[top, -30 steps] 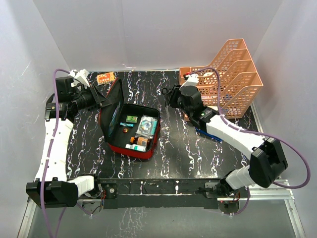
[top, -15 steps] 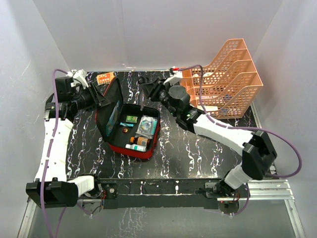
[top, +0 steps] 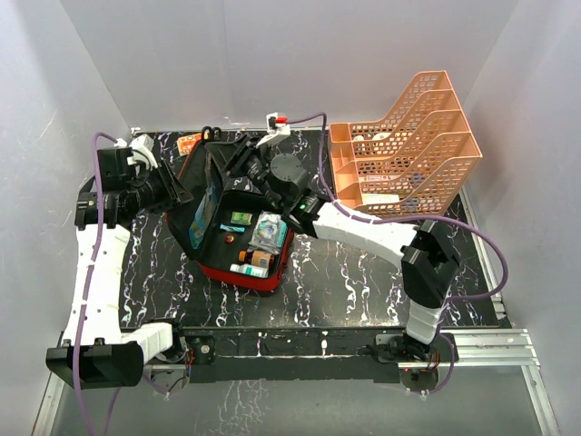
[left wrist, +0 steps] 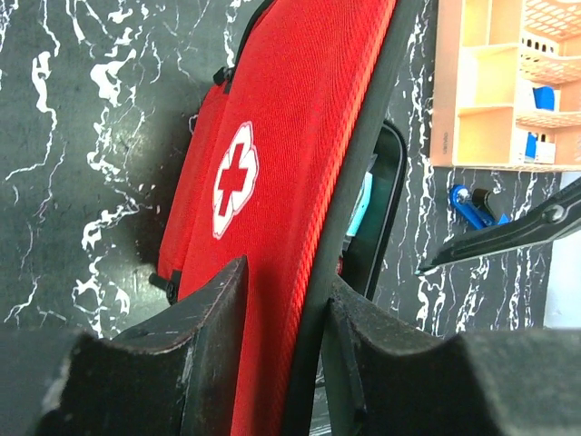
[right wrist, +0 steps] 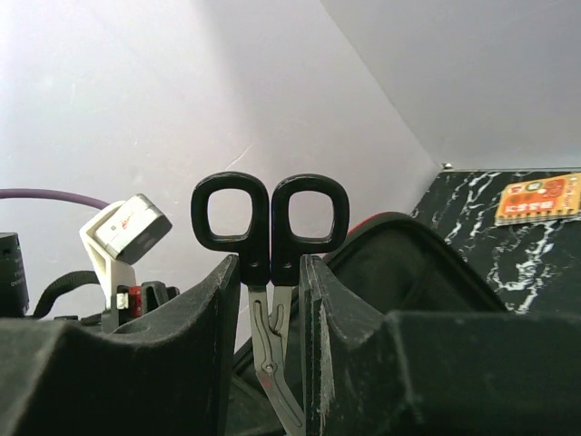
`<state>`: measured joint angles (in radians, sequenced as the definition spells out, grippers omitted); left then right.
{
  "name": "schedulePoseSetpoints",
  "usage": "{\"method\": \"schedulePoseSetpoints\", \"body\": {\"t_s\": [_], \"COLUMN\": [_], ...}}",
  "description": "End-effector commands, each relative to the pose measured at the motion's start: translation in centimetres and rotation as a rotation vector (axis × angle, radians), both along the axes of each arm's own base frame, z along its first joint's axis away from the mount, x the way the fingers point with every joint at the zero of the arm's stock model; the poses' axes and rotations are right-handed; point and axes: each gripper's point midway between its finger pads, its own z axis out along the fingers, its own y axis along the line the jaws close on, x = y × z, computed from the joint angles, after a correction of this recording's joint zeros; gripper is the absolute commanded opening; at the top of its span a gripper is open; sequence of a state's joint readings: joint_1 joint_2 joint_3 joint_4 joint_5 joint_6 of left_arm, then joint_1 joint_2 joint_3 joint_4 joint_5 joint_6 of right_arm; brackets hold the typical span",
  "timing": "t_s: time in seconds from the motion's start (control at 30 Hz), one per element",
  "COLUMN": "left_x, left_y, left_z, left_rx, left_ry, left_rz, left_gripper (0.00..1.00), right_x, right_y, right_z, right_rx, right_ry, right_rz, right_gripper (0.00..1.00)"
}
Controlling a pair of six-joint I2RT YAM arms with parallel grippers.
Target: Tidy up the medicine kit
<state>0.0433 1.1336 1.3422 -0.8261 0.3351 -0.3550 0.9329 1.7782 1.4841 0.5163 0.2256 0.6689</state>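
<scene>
Right now I see the medicine kit left of centre on the black marbled table. It is a red soft case with black lining and small packets in its base. Its lid is raised nearly upright, with the white cross facing outward. My left gripper straddles the lid's edge, but I can't tell whether it pinches. The right gripper, by the kit's far side, is clamped on black-handled scissors.

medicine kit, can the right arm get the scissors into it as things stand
Likely yes: the left claw straddles the upright lid, so the medicine kit lies open, and the right claw, holding the scissors, is close beside it.
</scene>
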Motion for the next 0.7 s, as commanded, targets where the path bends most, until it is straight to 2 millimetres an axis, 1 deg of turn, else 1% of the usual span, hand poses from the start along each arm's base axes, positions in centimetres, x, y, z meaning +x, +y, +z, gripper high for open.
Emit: {"method": "schedulePoseSetpoints", "body": {"t_s": [0.0,0.1,0.27,0.47,0.67], "left_x": [-1.9,-2.1,-2.2,-2.4,-2.3], "left_y": [0.5,0.6,0.5,0.4,0.4], "left_z": [0.7,0.9,1.2,1.4,1.4], "left_rx": [0.04,0.042,0.038,0.036,0.034], "left_ry": [0.003,0.002,0.0,0.0,0.001], "left_rz": [0.013,0.016,0.012,0.007,0.003], "left_gripper": [0.33,0.32,0.29,0.25,0.23], "right_x": [-0.9,-0.8,-0.3,0.3,0.4], "right_y": [1.0,2.1,3.2,4.2,4.8], "right_z": [4.7,3.9,2.6,1.7,0.7], "right_rx": [0.135,0.131,0.131,0.137,0.132], "right_ry": [-0.076,-0.068,-0.054,-0.038,-0.018], "right_rz": [0.024,0.031,0.023,0.017,0.02], "right_gripper": [0.18,0.18,0.18,0.18,0.17]}}
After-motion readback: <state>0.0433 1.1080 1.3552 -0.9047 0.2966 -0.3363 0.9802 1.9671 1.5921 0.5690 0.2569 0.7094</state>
